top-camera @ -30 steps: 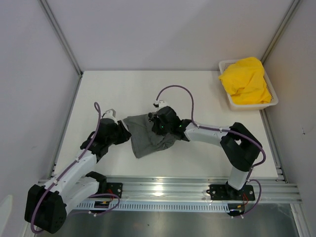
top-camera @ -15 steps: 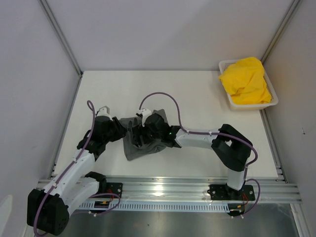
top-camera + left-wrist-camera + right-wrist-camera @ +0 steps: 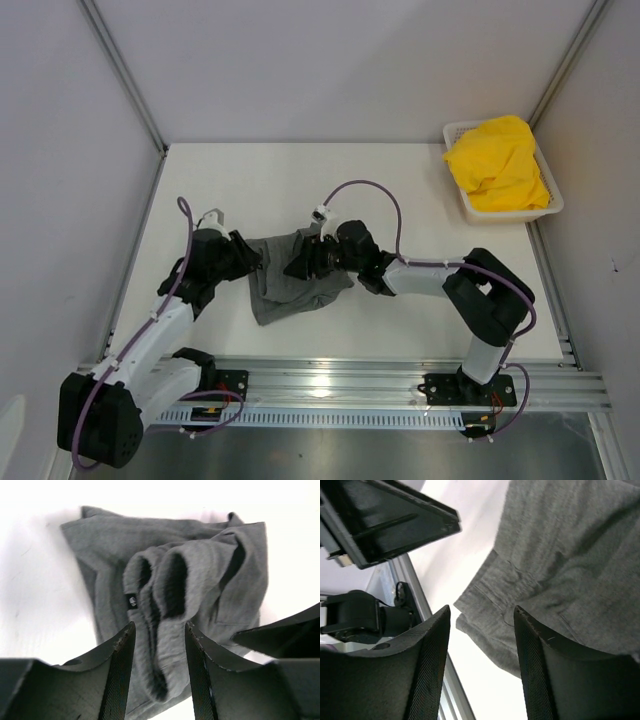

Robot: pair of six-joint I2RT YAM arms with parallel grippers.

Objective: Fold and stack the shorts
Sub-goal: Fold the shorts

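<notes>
The left gripper (image 3: 157,630) was part open at a bunched fold of the grey shorts (image 3: 285,298). They lay rumpled near the table's (image 3: 400,190) front edge, long axis roughly left to right, half folded at best. The right gripper (image 3: 482,615) hovered above them, fingers apart and empty. The yellow shorts (image 3: 497,165) lay heaped in the basket (image 3: 457,131), unfolded; nothing was stacked.

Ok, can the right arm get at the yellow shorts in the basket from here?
Probably yes. The right arm's jaws stand open over the grey shorts, holding nothing, and nothing stands between them and the yellow shorts in the basket on its side.
</notes>
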